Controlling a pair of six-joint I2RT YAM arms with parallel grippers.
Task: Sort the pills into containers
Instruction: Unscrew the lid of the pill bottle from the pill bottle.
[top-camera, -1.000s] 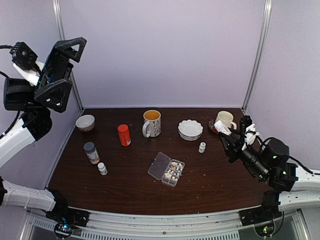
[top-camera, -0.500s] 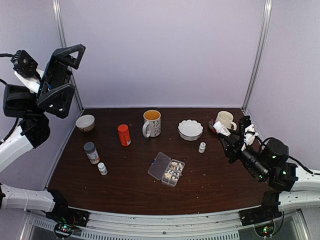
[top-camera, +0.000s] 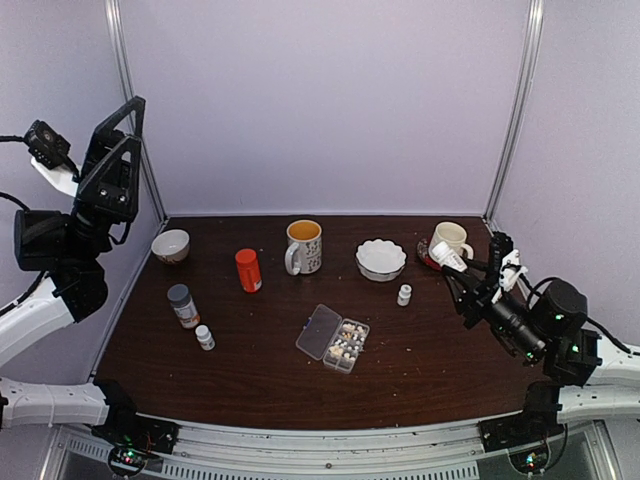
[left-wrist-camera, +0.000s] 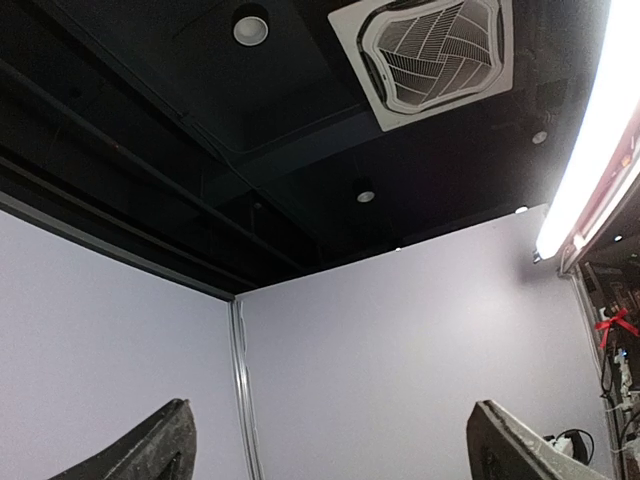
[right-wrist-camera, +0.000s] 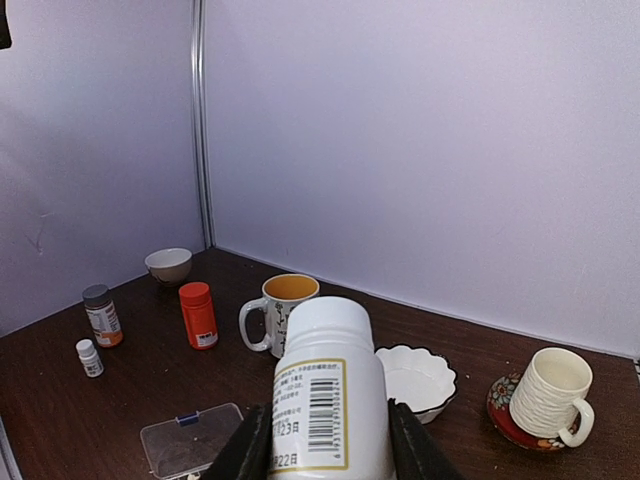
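The clear organizer box (top-camera: 335, 340) lies mid-table with its lid (top-camera: 316, 331) folded open to the left. Whitish and tan pills (top-camera: 348, 340) fill its compartments, the containers. My right gripper (top-camera: 458, 268) hovers over the table's right side, shut on a white bottle (top-camera: 446, 256). In the right wrist view the fingers (right-wrist-camera: 250, 445) clamp that barcode-labelled bottle (right-wrist-camera: 325, 395), and the gripper (right-wrist-camera: 328, 445) points across the table, with the box lid (right-wrist-camera: 190, 440) low at left. My left gripper (top-camera: 115, 145) is raised high at far left, open and empty. The left wrist view (left-wrist-camera: 330, 450) shows only wall and ceiling.
A yellow-lined mug (top-camera: 303, 246), a white scalloped bowl (top-camera: 381, 259) and a cup on a red saucer (top-camera: 451, 238) stand along the back. An orange bottle (top-camera: 248, 270), a grey-capped bottle (top-camera: 182, 305), two small white bottles (top-camera: 205, 337) (top-camera: 404, 295) and a small bowl (top-camera: 170, 245) also stand here.
My left gripper has swung round and tipped further upward at the far left. The right arm has drifted slightly right, still holding the white bottle.
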